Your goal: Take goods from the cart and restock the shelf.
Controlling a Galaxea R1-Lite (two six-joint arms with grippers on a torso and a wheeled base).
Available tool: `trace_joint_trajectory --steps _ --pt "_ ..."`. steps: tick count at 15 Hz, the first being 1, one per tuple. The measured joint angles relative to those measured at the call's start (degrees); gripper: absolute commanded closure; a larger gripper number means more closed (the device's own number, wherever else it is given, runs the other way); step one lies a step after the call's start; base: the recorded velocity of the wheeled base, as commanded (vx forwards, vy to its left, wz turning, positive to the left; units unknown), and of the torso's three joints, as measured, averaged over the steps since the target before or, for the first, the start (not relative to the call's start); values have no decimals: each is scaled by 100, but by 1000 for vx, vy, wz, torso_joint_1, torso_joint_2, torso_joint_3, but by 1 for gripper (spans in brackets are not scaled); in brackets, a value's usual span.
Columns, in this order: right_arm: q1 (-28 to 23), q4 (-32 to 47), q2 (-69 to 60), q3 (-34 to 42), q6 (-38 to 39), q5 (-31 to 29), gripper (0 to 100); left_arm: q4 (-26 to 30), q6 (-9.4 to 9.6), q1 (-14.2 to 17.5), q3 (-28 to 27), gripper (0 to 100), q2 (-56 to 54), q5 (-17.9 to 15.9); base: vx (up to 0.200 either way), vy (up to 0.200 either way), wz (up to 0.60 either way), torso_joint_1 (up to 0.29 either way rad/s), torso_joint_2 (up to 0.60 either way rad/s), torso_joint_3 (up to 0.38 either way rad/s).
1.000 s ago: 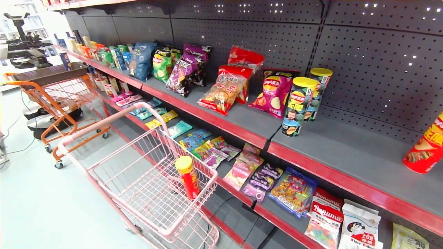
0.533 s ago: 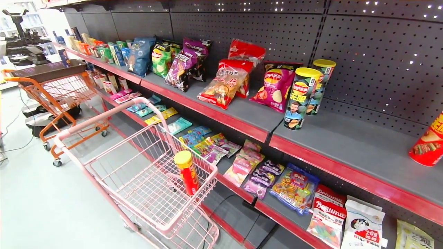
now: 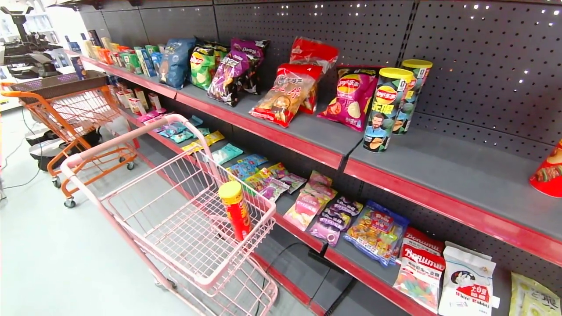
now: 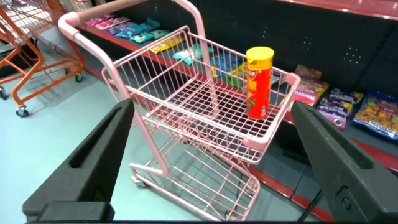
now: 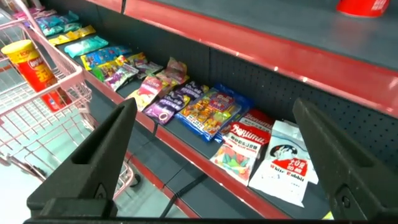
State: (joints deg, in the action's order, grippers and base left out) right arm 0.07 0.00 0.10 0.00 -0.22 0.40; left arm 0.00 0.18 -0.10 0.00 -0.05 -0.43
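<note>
Logging the pincers first: how are they sitting? (obs. 1)

Left pincer [image 4: 210, 106] is gaping wide and holding nothing, hanging on the aisle side of the pink cart [image 4: 93, 14] and facing its basket. Right pincer [image 5: 212, 102] is likewise spreading wide and empty, hanging in front of the lower shelf [image 5: 193, 152]. (obs. 2)

Where is the stock sitting? (obs. 1)

One red chip can [image 3: 236, 210] with a yellow lid is standing upright in the pink cart's basket, at the corner nearest the shelving. Whether it is touching the wire wall, I cannot tell. (obs. 2)

What is the upper shelf carrying? (obs. 1)

Upper shelf [image 3: 439, 175] is carrying two dark chip cans [image 3: 384, 109] with yellow lids, standing upright one behind the other, just beside a magenta chip bag [image 3: 351, 98]. Well apart to the right, a red can [image 3: 549, 175] is showing at the head view's edge. Candy bags [image 3: 375, 230] are lying flat along the lower shelf. An orange cart [image 3: 66, 109] is standing beyond the pink one. (obs. 2)
</note>
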Motion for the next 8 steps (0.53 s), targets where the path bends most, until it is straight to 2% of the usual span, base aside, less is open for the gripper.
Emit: trace_joint_trajectory --steps 6,8 --pt "0 2 0 -2 0 2 0 2 -2 -1 0 0 0 -1 0 0 0 -173 468 289" --pt "0 2 0 -2 0 2 0 5 2 2 0 0 0 -11 0 0 0 -68 188 115"
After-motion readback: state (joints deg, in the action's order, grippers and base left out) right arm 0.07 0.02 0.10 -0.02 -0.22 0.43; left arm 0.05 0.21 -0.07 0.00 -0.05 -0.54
